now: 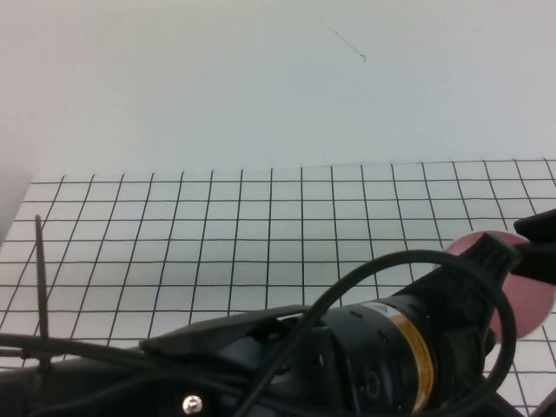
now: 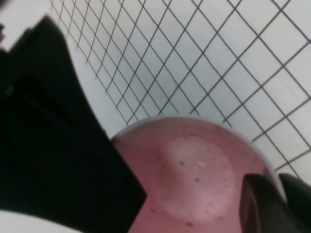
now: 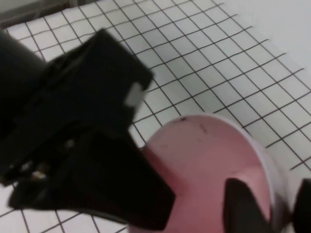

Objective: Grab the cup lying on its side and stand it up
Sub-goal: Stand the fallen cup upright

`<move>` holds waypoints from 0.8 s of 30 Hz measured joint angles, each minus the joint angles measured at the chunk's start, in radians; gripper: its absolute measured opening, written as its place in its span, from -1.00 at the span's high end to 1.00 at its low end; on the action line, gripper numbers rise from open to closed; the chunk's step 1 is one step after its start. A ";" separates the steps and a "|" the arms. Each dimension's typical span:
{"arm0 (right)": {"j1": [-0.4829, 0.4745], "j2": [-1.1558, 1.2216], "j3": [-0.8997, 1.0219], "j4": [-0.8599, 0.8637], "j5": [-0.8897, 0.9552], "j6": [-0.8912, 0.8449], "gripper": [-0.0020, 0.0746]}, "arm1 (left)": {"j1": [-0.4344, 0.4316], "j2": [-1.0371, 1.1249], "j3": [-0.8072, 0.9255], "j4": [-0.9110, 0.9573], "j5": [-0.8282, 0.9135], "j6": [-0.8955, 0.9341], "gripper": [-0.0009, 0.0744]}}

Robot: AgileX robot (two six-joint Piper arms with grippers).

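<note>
- Two pincers to call, and one cup [image 1: 532, 300]; starting from the high view. My left arm [image 1: 382, 347] stretches low across the near edge of the grid mat [image 1: 261, 234], from near left out to near right.
- Over there my left pincer [image 1: 511, 254] meets the pink cup, which shows as a round pink shape partly hidden behind the arm, right by the mat's right edge.
- A dark piece pokes in at the right edge just above the cup; I cannot tell from here which pincer it belongs to.
- On to the left wrist view: I am looking straight into the cup [image 2: 194, 170], with its pink inside and paler round bottom.
- My left pincer [image 2: 189, 191] has closed in on it: the broad black shape over one side is my right pincer, and my left pincer's two fingertips pinch the rim at the lower right. The cup's wall sits gripped between them, with the mat [image 2: 194, 58] behind.
- Now the right wrist view: the cup [image 3: 204, 160] fills the near part of the picture, its pink wall and pale rim toward me.
- The left pincer [image 3: 87, 121] is the big black mass pressed against its side.
- My right pincer [image 3: 272, 208] has its fingers astride the cup's rim, over the near right of the mat [image 3: 218, 48]. How wide it stands I cannot tell.
</note>
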 joint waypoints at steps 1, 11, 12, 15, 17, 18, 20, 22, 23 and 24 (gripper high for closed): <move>0.005 0.009 -0.001 -0.002 -0.004 -0.010 0.50 | 0.000 0.000 0.000 0.000 -0.014 -0.009 0.96; 0.007 0.032 -0.011 -0.019 -0.019 -0.016 0.88 | 0.000 -0.004 0.000 0.000 -0.093 -0.337 -0.36; 0.009 0.037 -0.018 -0.022 -0.019 0.005 0.88 | 0.000 -0.004 0.000 0.000 -0.112 -0.392 -0.36; 0.010 0.074 -0.066 -0.036 -0.051 0.061 0.89 | 0.000 -0.010 0.000 0.000 -0.140 -0.462 -0.19; 0.010 0.117 -0.110 -0.076 -0.063 0.091 0.89 | 0.000 -0.021 0.000 0.000 -0.129 -0.478 0.01; 0.010 0.144 -0.131 -0.093 -0.063 0.106 0.89 | 0.000 -0.027 0.000 0.000 -0.119 -0.497 0.15; 0.010 0.196 -0.178 -0.130 -0.063 0.132 0.89 | 0.000 -0.047 0.000 0.008 -0.091 -0.546 0.50; 0.010 0.242 -0.212 -0.146 -0.063 0.139 0.89 | 0.000 -0.072 0.000 0.017 -0.034 -0.591 0.87; 0.010 0.269 -0.229 -0.149 -0.063 0.139 0.89 | 0.000 -0.085 0.000 0.018 -0.007 -0.609 0.97; 0.010 0.293 -0.241 -0.155 -0.065 0.139 0.89 | 0.000 -0.099 0.000 0.018 0.026 -0.636 0.98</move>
